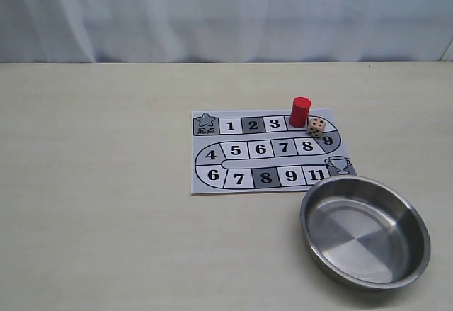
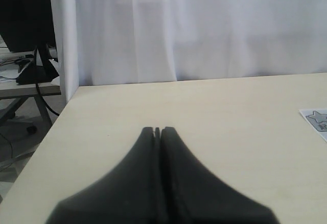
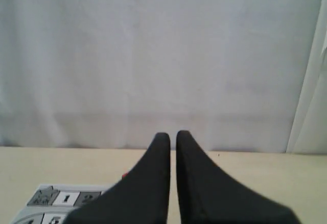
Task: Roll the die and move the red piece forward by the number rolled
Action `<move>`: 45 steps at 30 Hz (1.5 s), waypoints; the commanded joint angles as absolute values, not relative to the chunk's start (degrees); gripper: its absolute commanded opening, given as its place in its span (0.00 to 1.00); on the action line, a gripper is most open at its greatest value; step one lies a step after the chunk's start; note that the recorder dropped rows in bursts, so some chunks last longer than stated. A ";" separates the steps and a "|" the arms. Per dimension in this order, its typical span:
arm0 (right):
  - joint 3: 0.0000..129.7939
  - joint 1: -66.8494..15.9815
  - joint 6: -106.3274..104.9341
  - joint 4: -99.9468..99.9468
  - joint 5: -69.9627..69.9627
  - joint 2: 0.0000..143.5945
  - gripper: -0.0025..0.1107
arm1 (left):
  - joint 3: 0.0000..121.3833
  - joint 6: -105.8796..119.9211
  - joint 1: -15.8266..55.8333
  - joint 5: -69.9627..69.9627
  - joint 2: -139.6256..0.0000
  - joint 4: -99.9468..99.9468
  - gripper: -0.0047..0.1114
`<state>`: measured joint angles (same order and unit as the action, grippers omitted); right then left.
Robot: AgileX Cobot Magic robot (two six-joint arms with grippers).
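The red piece point(image 1: 300, 111) stands upright on the paper game board point(image 1: 212, 183), on the top-row square just after 3. The die point(image 1: 316, 127) lies on the board close beside it, towards the square marked 9, with black pips on top. Neither gripper shows in the exterior view. My left gripper point(image 2: 157, 130) is shut and empty above bare table, with only a board corner point(image 2: 317, 119) in its view. My right gripper point(image 3: 173, 134) holds nothing, its fingers nearly together; a red sliver of the piece point(image 3: 124, 175) peeks past one finger, above the board point(image 3: 51, 198).
A shallow round steel bowl point(image 1: 325, 254) sits on the table just in front of the board's right end. A white curtain point(image 1: 226, 13) hangs behind the table. The table's edge point(image 2: 56, 122) and a cluttered desk show in the left wrist view.
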<state>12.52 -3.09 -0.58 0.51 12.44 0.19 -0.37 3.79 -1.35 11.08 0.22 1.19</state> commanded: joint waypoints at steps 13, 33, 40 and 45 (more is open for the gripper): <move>0.00 -2.83 -1.89 1.10 12.20 0.00 0.06 | 0.00 3.56 -1.25 10.86 0.00 0.80 0.04; 0.00 -2.83 -1.89 0.87 12.07 0.00 0.06 | 0.00 3.56 -1.25 10.60 0.00 0.80 0.04; 0.00 -2.83 -1.89 0.87 12.07 0.00 0.06 | 0.00 3.56 -1.25 10.60 0.00 0.80 0.04; 0.00 -2.83 -1.89 0.87 12.07 0.00 0.06 | 0.00 3.56 -1.25 10.60 0.00 0.80 0.04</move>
<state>0.20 -3.09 -1.41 0.51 12.01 0.29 -0.37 3.79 -1.35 11.08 0.22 1.19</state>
